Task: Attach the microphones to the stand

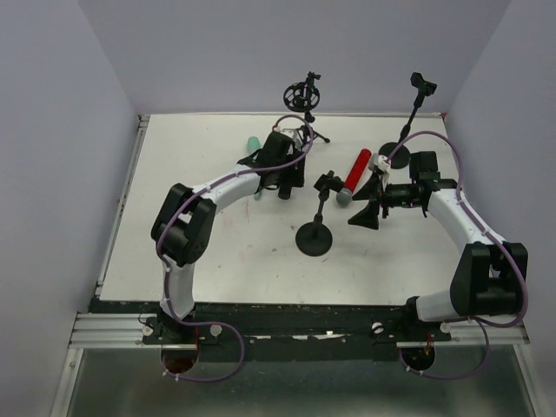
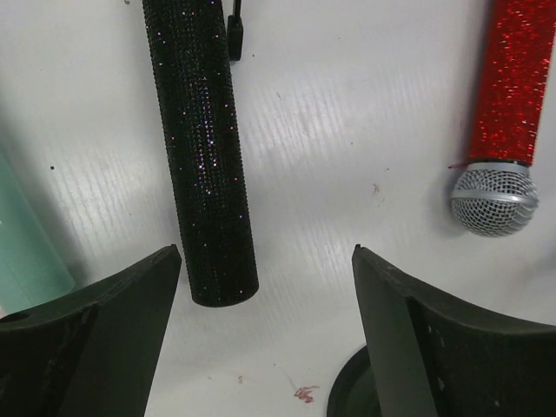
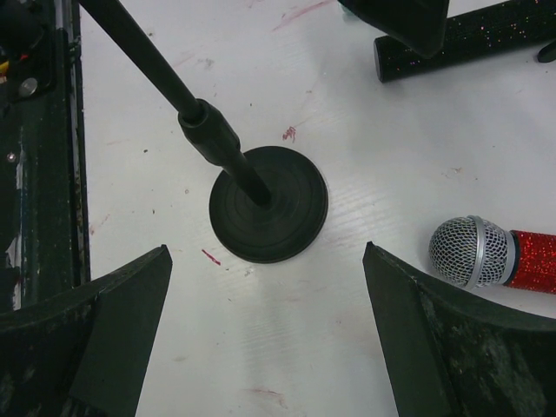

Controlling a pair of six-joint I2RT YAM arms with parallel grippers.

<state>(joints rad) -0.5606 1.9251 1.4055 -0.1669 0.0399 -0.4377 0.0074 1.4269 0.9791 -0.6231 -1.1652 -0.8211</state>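
Your left gripper stands wide, empty. The black microphone lies flat on the table, butt end just beside one finger; teal microphone and red microphone lie either side. Your right gripper: wide, empty, pointing towards the round base of a stand.

The black microphone glitters, tiny multicoloured sparkles all over it. At two o'clock from it the red microphone sparkles bright red, its mesh head silver. At nine o'clock, the teal microphone, plain mint-green. The stand base is matte black on the white table, which is flecked with red marks.
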